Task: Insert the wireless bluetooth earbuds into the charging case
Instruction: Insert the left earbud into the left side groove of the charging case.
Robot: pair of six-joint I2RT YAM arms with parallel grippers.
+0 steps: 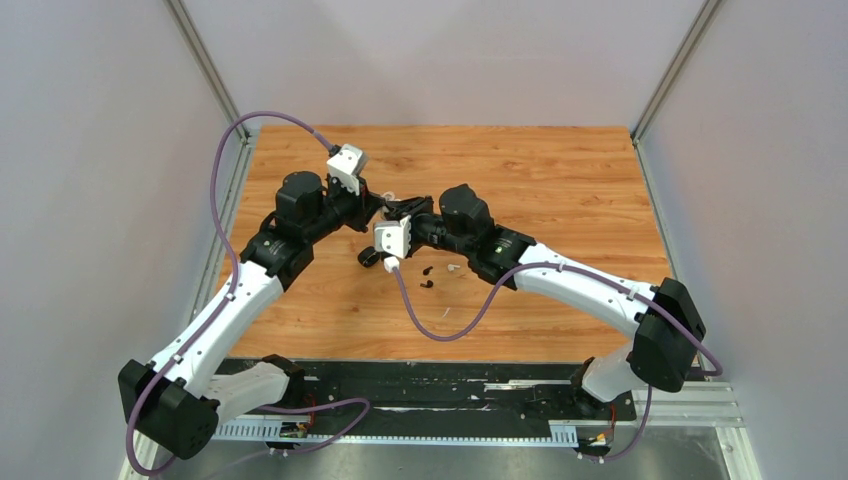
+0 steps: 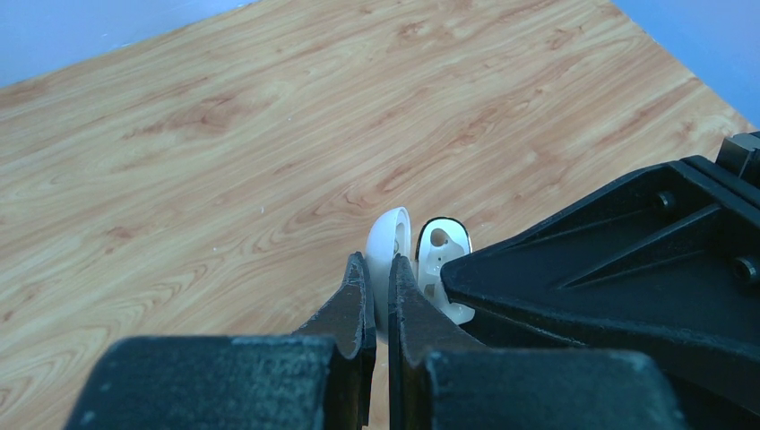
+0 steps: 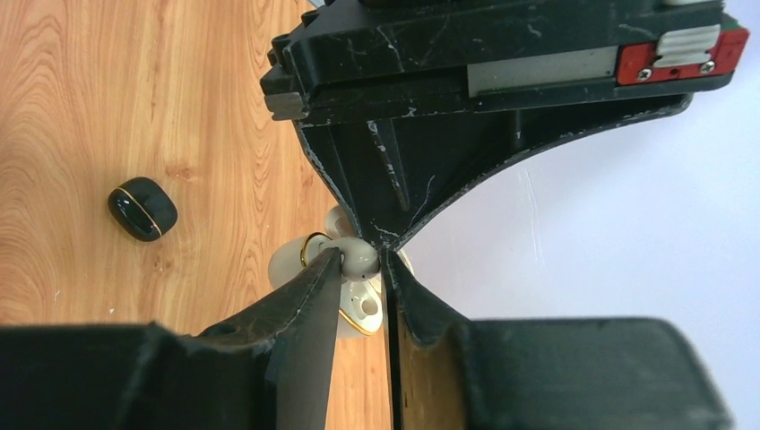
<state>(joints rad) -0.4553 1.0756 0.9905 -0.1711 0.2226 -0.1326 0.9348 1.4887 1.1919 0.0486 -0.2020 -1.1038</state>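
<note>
Case (image 2: 391, 240): glossy white, rounded, gold-rimmed, hinged open, seemingly two sockets (image 2: 437, 239).

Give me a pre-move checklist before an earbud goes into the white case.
1. Open white charging case: ok, lid tipped back.
2. Grip of left gripper on lid: ok.
3. White earbud between fingers of right gripper: ok.
4. Empty socket: ok; the other, cannot tell.
5. Free gripper to fetch white earbud: not needed, right gripper has it.
6. Open black charging case: not ok, shut.
</note>
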